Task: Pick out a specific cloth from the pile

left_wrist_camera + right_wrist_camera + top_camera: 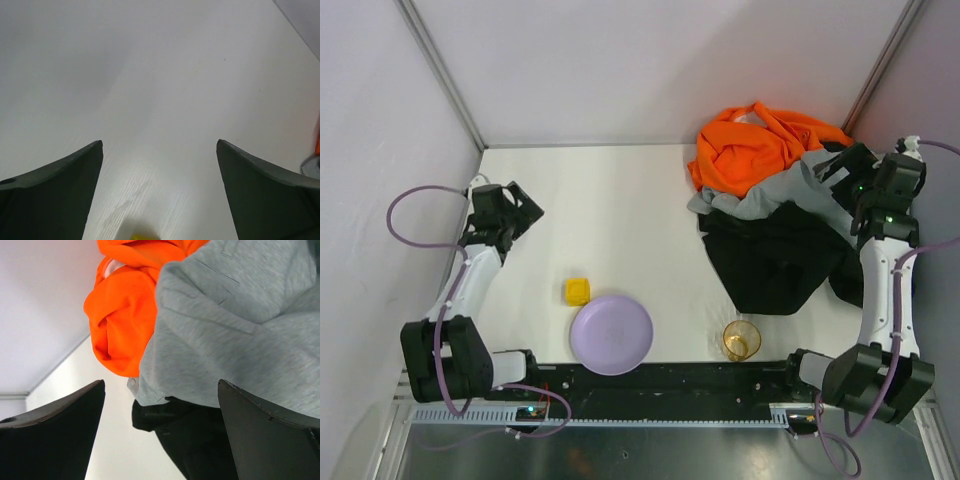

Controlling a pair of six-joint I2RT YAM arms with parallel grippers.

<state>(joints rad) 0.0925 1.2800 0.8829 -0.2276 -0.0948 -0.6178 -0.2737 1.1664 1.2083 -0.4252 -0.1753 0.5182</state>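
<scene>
The pile (775, 200) lies at the back right: a bright orange garment (755, 150) on top, a light grey one (790, 190) below it and a black one (780, 255) spread toward me. The white cloth is almost wholly hidden; only a small white patch (751, 117) shows in the orange folds, also in the right wrist view (113, 267). My right gripper (835, 165) is open and empty at the pile's right edge, its jaws (161, 381) wide over the grey (235, 325) and black fabric (200, 440). My left gripper (525, 205) is open and empty over bare table (160, 142).
A purple plate (611, 334), a small yellow block (577, 291) and an amber cup (741, 340) stand near the front edge. The yellow block's top edge shows in the left wrist view (145, 236). White walls enclose the table at the back and both sides.
</scene>
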